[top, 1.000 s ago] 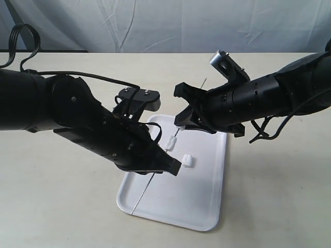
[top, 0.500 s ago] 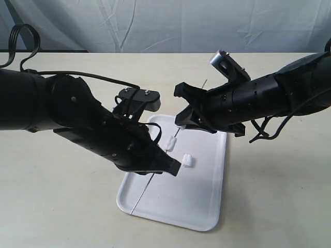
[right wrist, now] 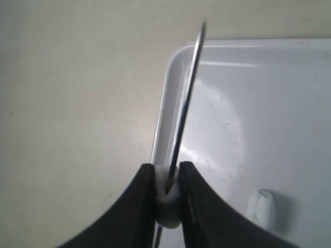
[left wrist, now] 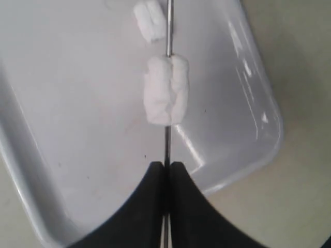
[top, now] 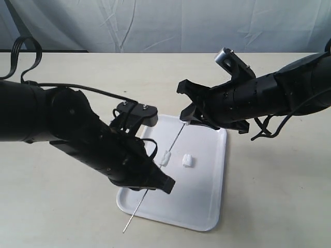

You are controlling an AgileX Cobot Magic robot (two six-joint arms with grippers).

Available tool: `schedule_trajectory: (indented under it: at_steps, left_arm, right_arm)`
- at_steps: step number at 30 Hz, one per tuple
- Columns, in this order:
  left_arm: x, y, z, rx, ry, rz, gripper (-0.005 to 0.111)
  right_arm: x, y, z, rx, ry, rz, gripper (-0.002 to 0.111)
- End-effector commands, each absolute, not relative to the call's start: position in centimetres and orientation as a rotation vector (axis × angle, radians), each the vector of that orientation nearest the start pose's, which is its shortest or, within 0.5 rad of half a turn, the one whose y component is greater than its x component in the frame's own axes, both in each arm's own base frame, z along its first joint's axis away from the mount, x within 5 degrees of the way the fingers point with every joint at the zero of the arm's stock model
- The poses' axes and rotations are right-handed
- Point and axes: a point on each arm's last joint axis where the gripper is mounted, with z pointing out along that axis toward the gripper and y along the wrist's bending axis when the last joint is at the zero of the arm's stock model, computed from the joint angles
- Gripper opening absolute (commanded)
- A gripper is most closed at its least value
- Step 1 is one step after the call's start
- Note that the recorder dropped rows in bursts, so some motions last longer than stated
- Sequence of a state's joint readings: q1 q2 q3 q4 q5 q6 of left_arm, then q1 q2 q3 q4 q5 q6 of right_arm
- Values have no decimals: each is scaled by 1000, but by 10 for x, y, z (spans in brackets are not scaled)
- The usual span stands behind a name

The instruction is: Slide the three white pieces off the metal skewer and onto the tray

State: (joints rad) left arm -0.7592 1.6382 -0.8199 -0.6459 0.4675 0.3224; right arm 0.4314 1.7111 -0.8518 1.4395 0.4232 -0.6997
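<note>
The thin metal skewer (top: pixel 174 140) slants over the white tray (top: pixel 207 201). My left gripper (top: pixel 155 183) is shut on the skewer's lower part, and its jaws (left wrist: pixel 167 164) pinch the rod (left wrist: pixel 168 139). One white piece (top: pixel 165 157) (left wrist: pixel 166 97) sits on the skewer between the grippers. A second white piece (top: pixel 187 160) (left wrist: pixel 150 20) lies loose on the tray. My right gripper (top: pixel 185 120) (right wrist: pixel 167 168) is shut on the third white piece (right wrist: pixel 166 212), which the skewer (right wrist: pixel 187 93) still passes through.
The tray lies on a beige table (top: pixel 269 196) with a grey cloth backdrop (top: pixel 165 26) behind it. The skewer's lower tip (top: pixel 124 230) sticks out past the tray's near rim. Both black arms hang over the tray's left and far sides.
My left gripper has pulled the skewer down and toward the near left. The rod slid through the piece held by the right gripper, and the middle piece travelled with it.
</note>
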Motion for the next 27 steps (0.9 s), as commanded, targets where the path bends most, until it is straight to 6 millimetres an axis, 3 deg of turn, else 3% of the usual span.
schedule_trajectory:
  at_steps: [1, 10, 27]
  left_arm:
    - [188, -221, 163, 815, 2730, -637, 0]
    - [176, -209, 148, 821, 2800, -602, 0]
    - [172, -203, 146, 949, 2827, -533, 0]
  right_arm:
    - [286, 168, 179, 200, 2540, 962, 15]
    - [290, 164, 178, 235, 2515, 891, 15]
    - [296, 156, 177, 277, 2474, 778, 15]
